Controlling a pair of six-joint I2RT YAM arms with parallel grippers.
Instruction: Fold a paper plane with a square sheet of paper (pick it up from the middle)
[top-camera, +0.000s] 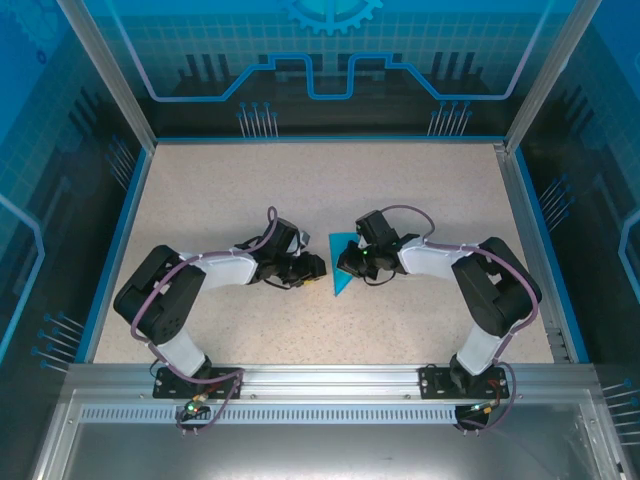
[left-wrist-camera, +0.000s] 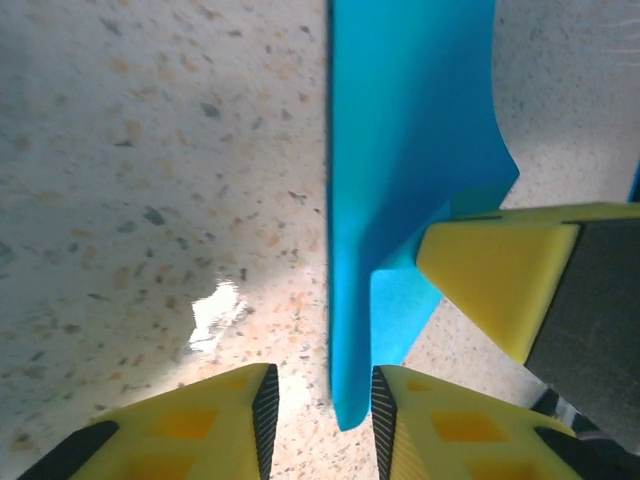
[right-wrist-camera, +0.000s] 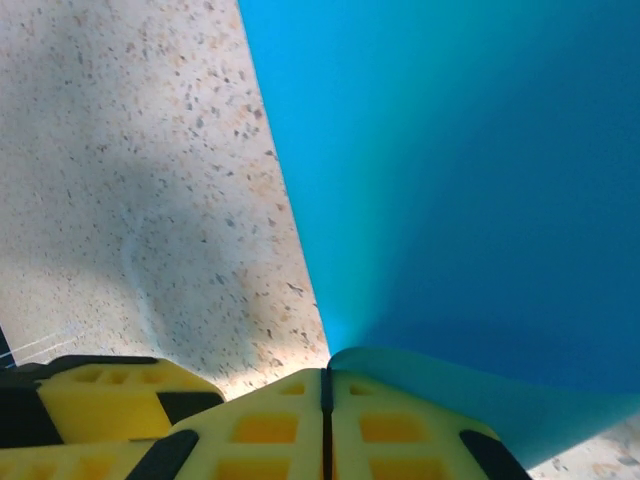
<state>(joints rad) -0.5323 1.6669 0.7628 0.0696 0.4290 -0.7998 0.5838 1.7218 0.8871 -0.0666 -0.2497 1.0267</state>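
The square sheet of paper (top-camera: 339, 283) is a creased turquoise shape at the table's middle, between both grippers. In the left wrist view the paper (left-wrist-camera: 400, 150) stands on edge, and its lower tip hangs between my left gripper's (left-wrist-camera: 322, 390) fingers. It is close to the right finger (left-wrist-camera: 385, 400), with a gap to the left one, so the jaws are open. My right gripper (right-wrist-camera: 326, 372) is shut on the paper's (right-wrist-camera: 470, 180) edge, which curls over its right finger. Its yellow finger (left-wrist-camera: 500, 270) touches the sheet from the right. In the top view, my left gripper (top-camera: 318, 268) and right gripper (top-camera: 346, 262) almost meet.
The speckled beige table (top-camera: 300, 190) is bordered by blue rails and aluminium posts, with a metal ledge (top-camera: 320, 385) at the near edge where both arm bases are bolted. Open tabletop lies behind and to both sides of the arms.
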